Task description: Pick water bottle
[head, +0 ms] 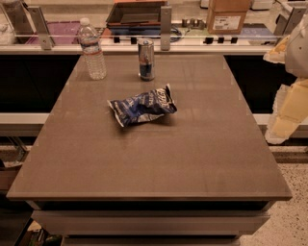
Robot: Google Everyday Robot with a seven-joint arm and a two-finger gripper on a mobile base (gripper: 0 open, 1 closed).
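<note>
The water bottle point(92, 49) is a clear ribbed plastic bottle with a white cap. It stands upright at the far left of the brown table point(154, 158). My gripper point(284, 122) shows as pale cream parts at the right edge of the view. It hangs off the table's right side, far from the bottle, with nothing seen in it.
A silver-blue drink can point(146, 59) stands upright to the right of the bottle. A crumpled blue chip bag point(142, 106) lies near the table's middle. Behind the table runs a counter with a glass rail, a dark tray point(135, 13) and a cardboard box point(228, 15).
</note>
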